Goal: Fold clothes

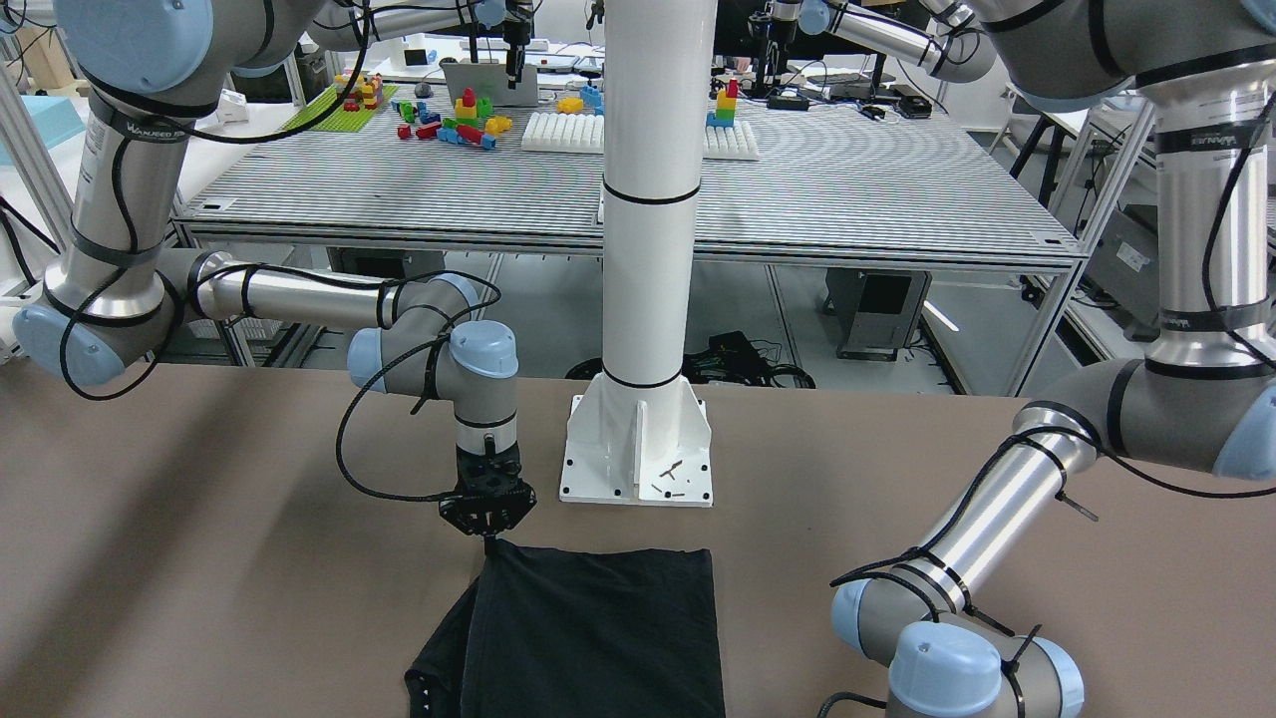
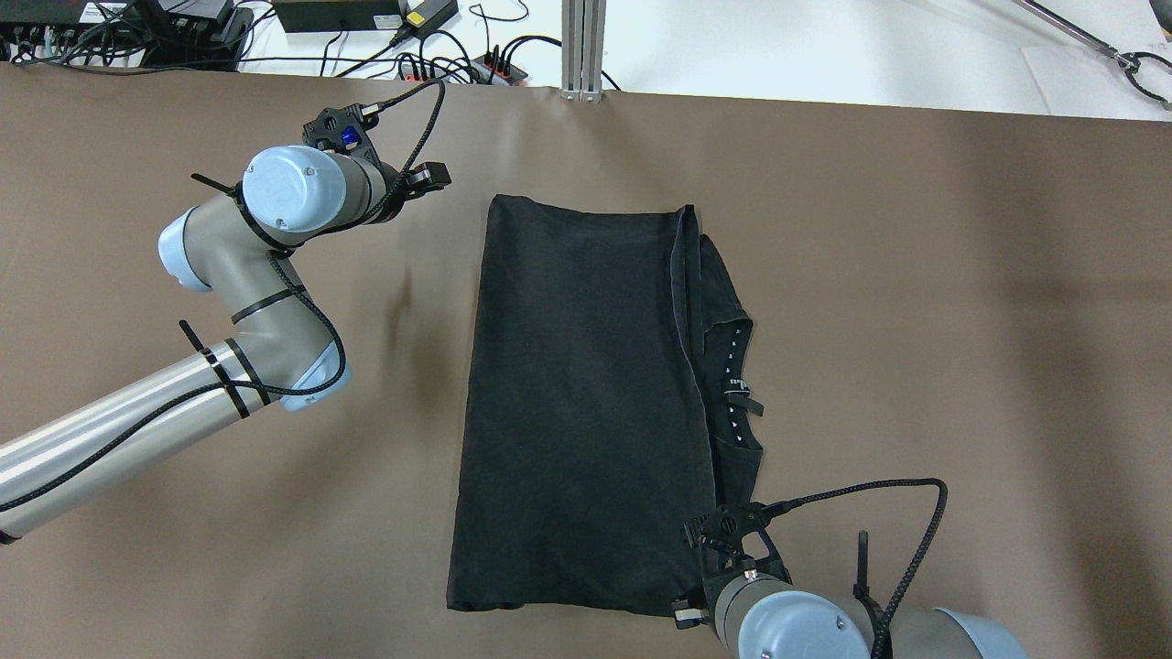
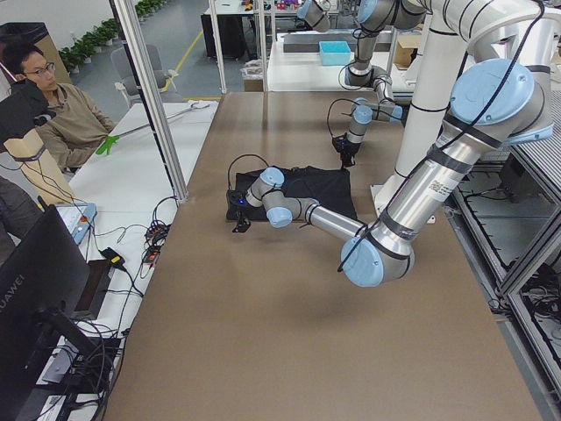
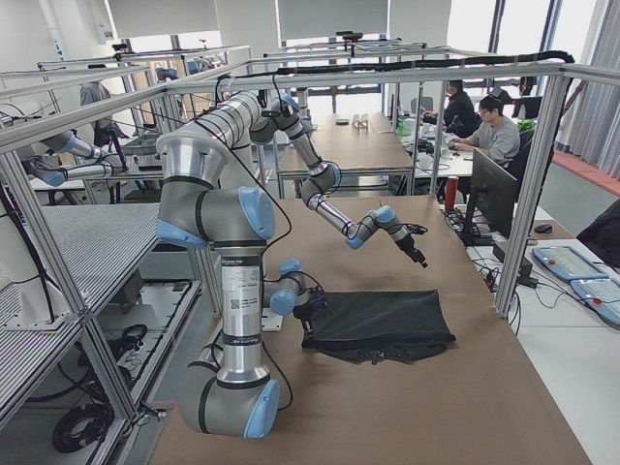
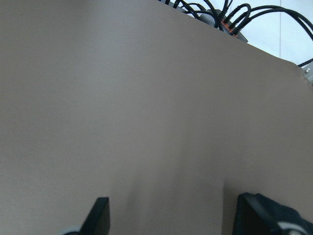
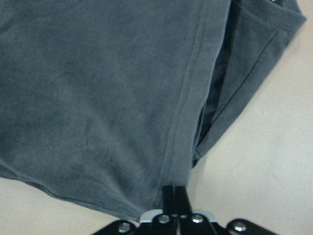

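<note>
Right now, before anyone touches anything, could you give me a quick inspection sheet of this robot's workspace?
Surface: brown table, plain matte covering.
Job's things: black garment lying flat, one layer folded over, a lower layer showing along one side.
Clutter: small dark bits on the white pole's base.
Grippers: right gripper shut on the garment's hemmed corner; left gripper open over bare table, apart from the garment.
Cables: black cable looped along each arm; cords past the table's far edge.
Surroundings: seated person; colourful blocks on another table.
</note>
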Controlling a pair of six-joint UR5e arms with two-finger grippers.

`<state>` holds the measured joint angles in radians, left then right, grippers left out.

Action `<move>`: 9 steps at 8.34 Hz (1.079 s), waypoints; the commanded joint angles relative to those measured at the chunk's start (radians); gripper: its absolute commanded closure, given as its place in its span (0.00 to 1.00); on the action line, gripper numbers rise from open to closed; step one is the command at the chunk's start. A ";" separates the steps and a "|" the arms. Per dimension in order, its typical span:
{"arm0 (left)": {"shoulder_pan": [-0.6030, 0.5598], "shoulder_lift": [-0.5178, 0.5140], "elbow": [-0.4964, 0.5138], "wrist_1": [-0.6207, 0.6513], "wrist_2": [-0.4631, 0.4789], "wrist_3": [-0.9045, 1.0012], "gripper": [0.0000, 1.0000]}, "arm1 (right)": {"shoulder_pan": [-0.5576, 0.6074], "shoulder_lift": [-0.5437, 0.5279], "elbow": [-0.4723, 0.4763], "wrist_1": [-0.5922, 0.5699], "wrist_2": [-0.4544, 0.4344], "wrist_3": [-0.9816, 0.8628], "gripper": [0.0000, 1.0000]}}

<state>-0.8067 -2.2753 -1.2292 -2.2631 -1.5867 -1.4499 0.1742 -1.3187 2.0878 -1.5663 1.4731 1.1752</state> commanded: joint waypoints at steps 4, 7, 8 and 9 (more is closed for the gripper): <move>0.004 0.000 0.002 0.002 0.002 -0.001 0.06 | 0.101 0.050 -0.018 0.006 0.010 -0.008 0.05; 0.004 0.000 0.000 -0.001 0.001 -0.001 0.06 | 0.256 0.218 -0.229 0.011 0.012 -0.181 0.05; 0.001 0.000 -0.001 -0.001 -0.004 -0.001 0.06 | 0.295 0.255 -0.305 0.047 0.013 -0.215 0.05; 0.000 0.008 -0.004 -0.003 -0.006 0.002 0.06 | 0.330 0.284 -0.412 0.131 0.016 -0.244 0.05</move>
<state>-0.8038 -2.2744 -1.2293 -2.2638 -1.5881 -1.4510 0.4333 -1.0994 1.8402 -1.5344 1.4852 0.9947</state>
